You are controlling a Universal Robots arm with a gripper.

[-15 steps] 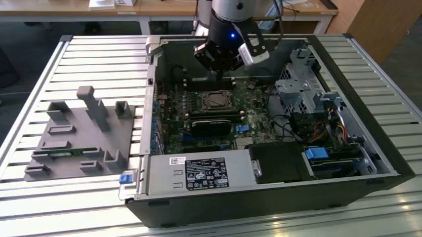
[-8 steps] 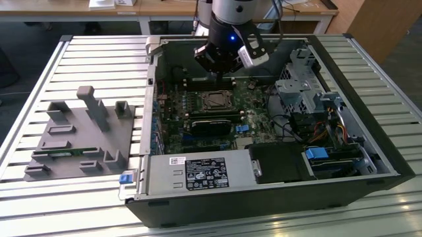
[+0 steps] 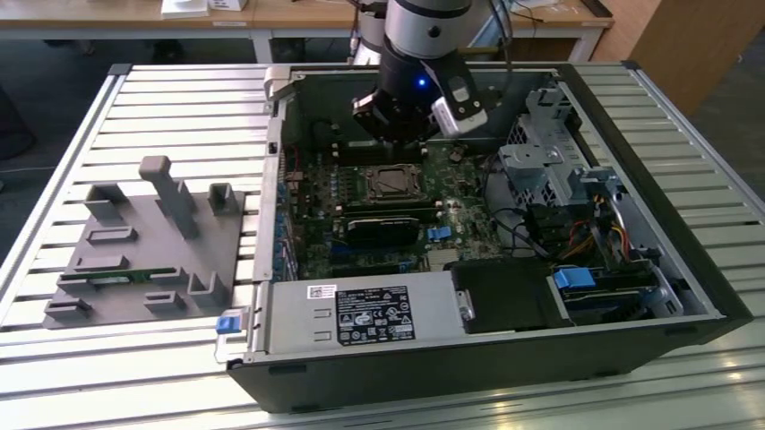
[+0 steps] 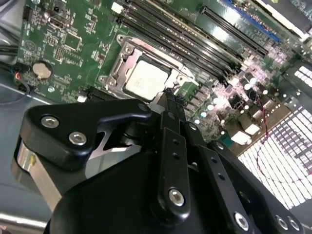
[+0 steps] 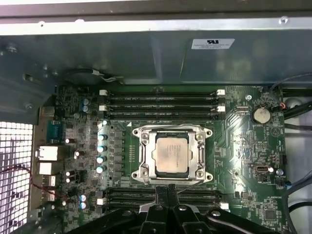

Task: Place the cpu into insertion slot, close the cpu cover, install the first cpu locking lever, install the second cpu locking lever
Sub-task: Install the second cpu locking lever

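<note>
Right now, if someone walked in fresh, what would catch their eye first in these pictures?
Probably the open computer case lying on the slatted table, with the arm reaching down into it. Next, the cpu sitting in the insertion slot on the green motherboard, its pale face framed by the cpu cover. The gripper hangs beside that socket, fingers together, holding nothing.

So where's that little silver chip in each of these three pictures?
Exterior view: the cpu sits mid-motherboard, just below the gripper.
First wrist view: centre, inside the cpu cover.
Second wrist view: upper middle, above the gripper.
Shared landmark: the long black memory slots beside the socket.
</note>
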